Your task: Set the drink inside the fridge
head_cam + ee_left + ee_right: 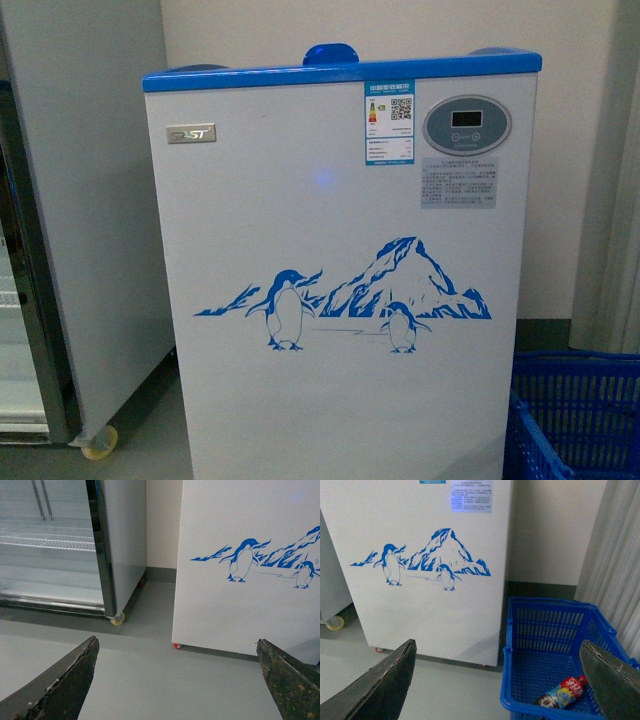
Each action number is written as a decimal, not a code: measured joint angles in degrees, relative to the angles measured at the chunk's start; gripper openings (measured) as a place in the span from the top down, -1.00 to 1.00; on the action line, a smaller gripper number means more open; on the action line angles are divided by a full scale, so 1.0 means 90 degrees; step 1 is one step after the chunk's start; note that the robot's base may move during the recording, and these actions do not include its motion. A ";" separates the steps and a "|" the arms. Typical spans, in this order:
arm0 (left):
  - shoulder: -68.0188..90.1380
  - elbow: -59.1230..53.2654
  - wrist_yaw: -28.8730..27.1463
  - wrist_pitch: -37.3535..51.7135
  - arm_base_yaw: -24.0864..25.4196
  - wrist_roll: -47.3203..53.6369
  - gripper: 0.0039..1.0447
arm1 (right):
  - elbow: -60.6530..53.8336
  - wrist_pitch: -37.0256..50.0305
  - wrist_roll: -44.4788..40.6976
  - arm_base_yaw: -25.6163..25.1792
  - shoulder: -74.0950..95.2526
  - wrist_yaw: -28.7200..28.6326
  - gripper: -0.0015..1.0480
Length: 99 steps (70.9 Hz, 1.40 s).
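Penguin-and-mountain art [345,295] in blue is printed across the white front of the fridge [340,400], which fills most of the front view and is capped by a blue rim [340,72]. A blue handle [330,52] is seen just above that rim, and a sticker [389,122] and an oval control panel [467,124] are fixed side by side near the top of the front. A tall grey cabinet [90,200] is stood just to the left of the fridge, and white wire shelves [47,539] are shown inside it in the left wrist view. A blue basket [540,630] is set on the grey floor [150,680] just to the right of the fridge. The drink [561,692] is laid on its side on the bottom of this basket, well apart from either arm and outside the fridge. The left gripper [176,640] is held low, facing the gap between cabinet and fridge, with its two dark fingers [70,685] spread wide and nothing held between them. The right gripper [497,642] is likewise spread wide and empty, held above the floor with the fridge corner and the basket ahead of it.
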 joint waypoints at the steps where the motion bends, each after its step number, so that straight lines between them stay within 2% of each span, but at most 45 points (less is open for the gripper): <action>1: 0.0000 0.0000 0.0000 0.0000 0.0002 0.0000 -0.85 | 0.0000 0.0000 0.0000 0.0000 0.0000 0.0000 -0.86; 74: 0.0005 0.0000 0.0002 0.0000 0.0000 0.0000 -0.85 | 0.0000 0.0000 0.0000 0.0000 0.0007 0.0005 -0.86; 76: 0.0007 0.0000 0.0007 0.0000 0.0000 0.0000 -0.85 | 0.0032 -0.0165 0.0131 0.0102 0.0117 0.0401 -0.86; 78: 0.0005 0.0000 -0.0002 0.0000 0.0000 -0.0002 -0.85 | 0.0260 -0.0799 0.0488 0.0437 0.0491 0.1518 -0.86; 80: 0.0005 0.0000 0.0000 0.0000 0.0002 0.0000 -0.85 | 0.0449 -0.1263 0.0857 0.0512 0.1032 0.2390 -0.86; 83: 0.0007 0.0000 0.0010 0.0000 0.0002 0.0000 -0.85 | 0.0522 -0.1328 0.1030 0.0287 0.1566 0.2793 -0.86; 87: 0.0005 0.0000 0.0000 0.0000 0.0000 0.0000 -0.85 | 0.0576 -0.1219 0.1117 -0.0153 0.2035 0.2635 -0.86; 99: 0.0005 0.0000 0.0002 0.0000 0.0000 0.0000 -0.85 | 0.1175 0.0034 0.0974 -0.2577 0.4189 0.0765 -0.86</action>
